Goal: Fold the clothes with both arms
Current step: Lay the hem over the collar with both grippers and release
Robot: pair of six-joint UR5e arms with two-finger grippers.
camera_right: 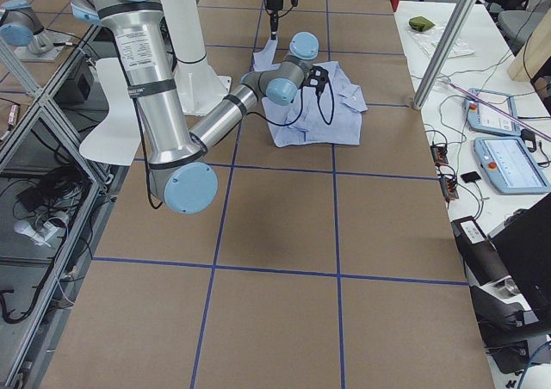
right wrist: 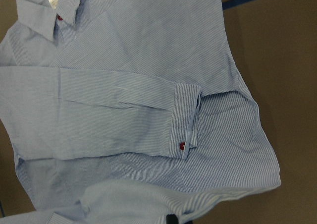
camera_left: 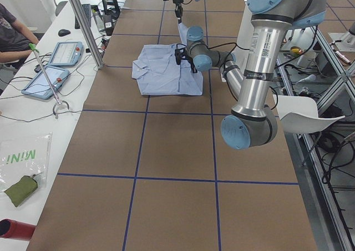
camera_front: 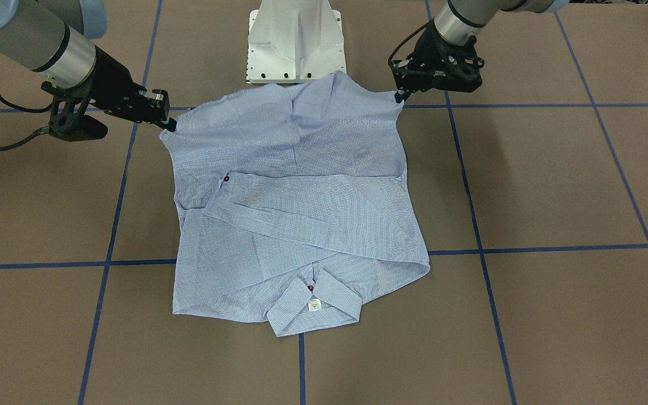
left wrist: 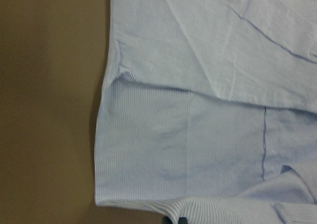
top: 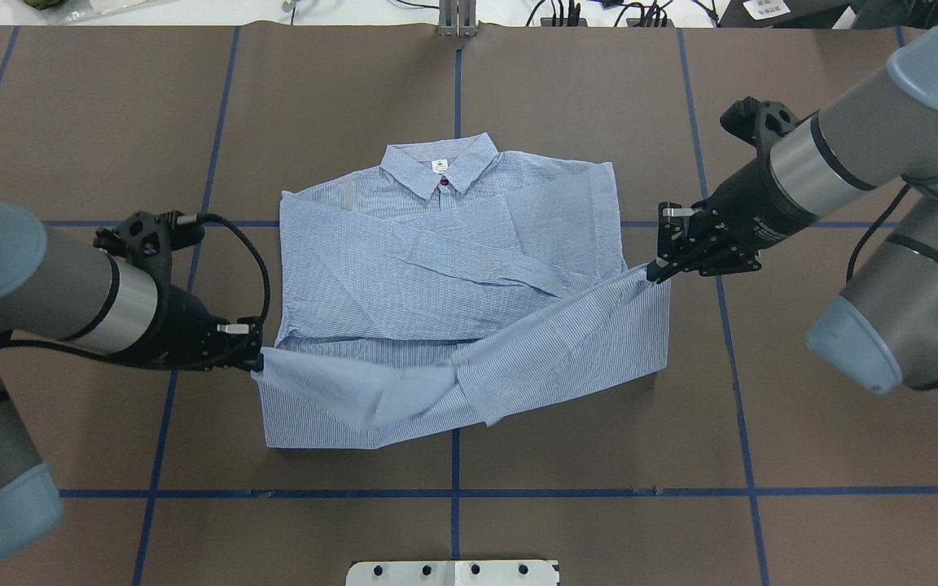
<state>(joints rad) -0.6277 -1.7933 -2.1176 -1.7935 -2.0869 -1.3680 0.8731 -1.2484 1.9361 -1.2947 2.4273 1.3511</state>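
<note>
The left fingers (top: 256,360) are closed on one corner of the shirt's hem, and the right fingers (top: 653,273) are closed on the other corner. Each wrist view shows striped cloth bunched right at the fingertip. Between them the hem (top: 469,378) hangs as a slack, raised band, turned back over the lower body of the shirt (top: 436,277). A soft fold line sits beneath it on the side nearest the robot. The rest of the shirt lies flat on the surface (top: 111,122), with both sleeves (top: 404,252) crossed over the chest and the collar (top: 440,167) at the far end.

The shirt's long axis runs straight away from the robot, hem to collar, so the collar lies ahead of both fingers, across the folded sleeves. The band is not square to that axis: the right fingers sit clearly nearer the collar than the left, which are back near the fold line. The fold looks begun but not landed. The next carry probably needs the left side to make up ground so the hem comes down level, short of the collar.
</note>
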